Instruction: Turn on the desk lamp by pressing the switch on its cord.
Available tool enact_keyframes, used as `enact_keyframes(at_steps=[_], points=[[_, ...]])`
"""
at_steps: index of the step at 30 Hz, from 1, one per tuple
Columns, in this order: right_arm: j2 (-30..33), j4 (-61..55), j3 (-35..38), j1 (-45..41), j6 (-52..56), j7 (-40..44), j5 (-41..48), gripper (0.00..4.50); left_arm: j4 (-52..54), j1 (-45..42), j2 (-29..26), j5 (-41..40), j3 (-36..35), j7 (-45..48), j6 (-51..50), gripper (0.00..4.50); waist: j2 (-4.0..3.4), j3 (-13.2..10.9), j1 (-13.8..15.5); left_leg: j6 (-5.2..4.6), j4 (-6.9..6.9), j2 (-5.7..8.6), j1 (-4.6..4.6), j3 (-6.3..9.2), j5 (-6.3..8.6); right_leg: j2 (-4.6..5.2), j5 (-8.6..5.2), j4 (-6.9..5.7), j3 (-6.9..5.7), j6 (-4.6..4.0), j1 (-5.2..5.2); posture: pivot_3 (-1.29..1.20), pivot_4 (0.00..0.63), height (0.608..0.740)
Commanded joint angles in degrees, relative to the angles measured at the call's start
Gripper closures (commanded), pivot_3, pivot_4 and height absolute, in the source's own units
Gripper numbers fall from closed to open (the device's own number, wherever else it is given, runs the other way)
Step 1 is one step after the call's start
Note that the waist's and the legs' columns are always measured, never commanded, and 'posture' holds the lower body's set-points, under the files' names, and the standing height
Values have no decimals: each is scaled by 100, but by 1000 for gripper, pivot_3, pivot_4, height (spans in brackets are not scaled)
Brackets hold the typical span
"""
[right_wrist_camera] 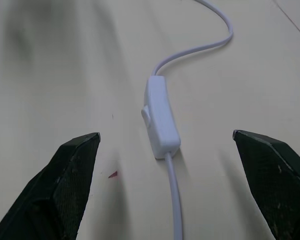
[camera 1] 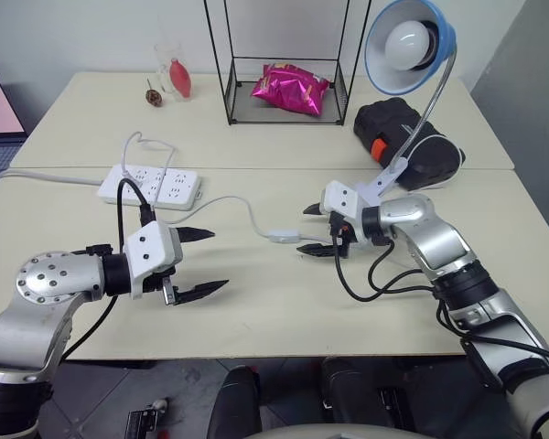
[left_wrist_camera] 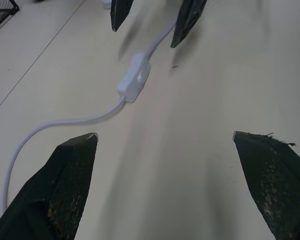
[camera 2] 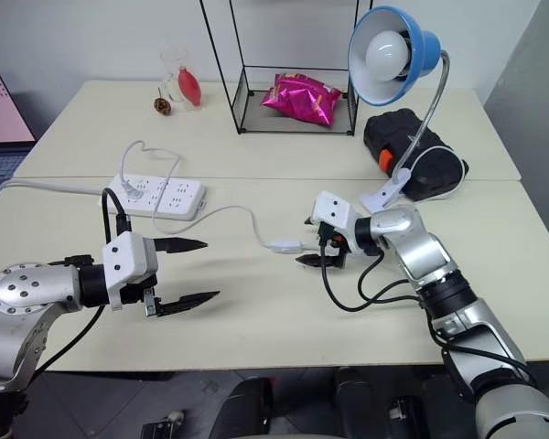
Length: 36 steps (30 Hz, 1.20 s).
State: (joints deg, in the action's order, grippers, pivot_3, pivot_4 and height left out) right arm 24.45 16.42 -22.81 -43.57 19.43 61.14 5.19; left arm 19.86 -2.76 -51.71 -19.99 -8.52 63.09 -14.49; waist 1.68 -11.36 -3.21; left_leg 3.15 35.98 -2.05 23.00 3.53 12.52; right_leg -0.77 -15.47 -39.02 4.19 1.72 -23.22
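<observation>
A: From the head camera, a pale table (camera 1: 256, 320) backs onto a white wall. The desk lamp (camera 1: 409, 44) stands at the far right, its bulb dark. The cord (camera 1: 233, 203) runs from a power strip (camera 1: 151, 186) on the left to the switch (camera 1: 283, 237), mid-table.

B: And the grippers?

A: The left gripper (camera 1: 206, 262) hangs left of the switch, fingers wide, holding nothing. The right gripper (camera 1: 315, 230) sits just right of it, also spread.

B: The left wrist view?

A: The switch (left_wrist_camera: 134, 78) lies between both grippers (untouched).

B: The right wrist?

A: The switch (right_wrist_camera: 161, 117) lies flat ahead of the wide-apart fingers (right_wrist_camera: 72, 175).
</observation>
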Motion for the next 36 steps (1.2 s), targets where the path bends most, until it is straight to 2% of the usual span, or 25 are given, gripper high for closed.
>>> enact_keyframes(at_steps=[1, 10, 11, 13, 17, 23, 26, 31, 36], points=[[-221, 371, 23, -306, -293, 135, -69, 34, 69, -34, -28, 25, 19, -2, 124, 0, 0, 0, -6, 0, 0, 0, 0, 0, 0, 0, 0, 0, 0, 0, 0, 0, 150, 740], [-483, 1232, -27, -585, -899, 226, -383, 34, 54, 9, -23, 110, 79, -26, 195, 0, -2, -1, -6, 0, 1, -1, -2, 1, 0, -1, 0, -2, -2, 1, 0, 0, 150, 740], [-505, 1285, -14, -599, -920, 231, -405, 398, 44, 10, -23, 115, 84, -31, 204, 0, -2, -1, -6, 0, 0, -2, -2, 2, 0, -1, 0, -3, -2, 0, 0, 0, 150, 740], [-530, 1373, -10, -621, -977, 232, -459, 695, 27, 10, -20, 128, 97, -38, 221, 0, -2, -1, -7, 0, 0, -2, -2, 2, 0, -2, 1, -2, -2, -1, 0, 0, 150, 740], [-553, 1528, -22, -637, -1122, 223, -579, 1821, -14, 1, -4, 159, 132, -49, 261, 0, -3, -1, -8, 0, 0, -3, -2, 1, 0, -2, 1, -3, -2, -1, 0, 0, 150, 740], [-554, 1499, 28, -613, -1183, 262, -642, 3156, -64, -56, 27, 168, 145, -77, 232, 0, -3, -2, -8, 0, 0, -4, -2, 1, 0, -2, 1, -3, -2, 0, 0, 0, 150, 740], [-530, 1398, 60, -568, -1189, 258, -625, 3989, -114, -149, 64, 199, 180, -155, 176, 0, -3, -1, -8, 0, 0, -4, -2, 1, 0, -3, 1, -3, -2, -1, -1, 0, 150, 740], [-387, 972, 110, -400, -1165, 250, -598, 4129, -89, -379, 139, 203, 301, -319, 6, 0, -4, -2, -2, 0, 0, -5, -1, 2, 0, -3, 1, -3, -3, 0, 0, 0, 150, 740], [-127, -315, 147, -48, -785, 317, -462, 4129, 7, -775, 231, 54, 502, -389, -411, 0, -6, -4, 4, 0, 0, -5, 1, 5, 0, -5, 0, -3, -5, 0, 0, 0, 150, 740]])
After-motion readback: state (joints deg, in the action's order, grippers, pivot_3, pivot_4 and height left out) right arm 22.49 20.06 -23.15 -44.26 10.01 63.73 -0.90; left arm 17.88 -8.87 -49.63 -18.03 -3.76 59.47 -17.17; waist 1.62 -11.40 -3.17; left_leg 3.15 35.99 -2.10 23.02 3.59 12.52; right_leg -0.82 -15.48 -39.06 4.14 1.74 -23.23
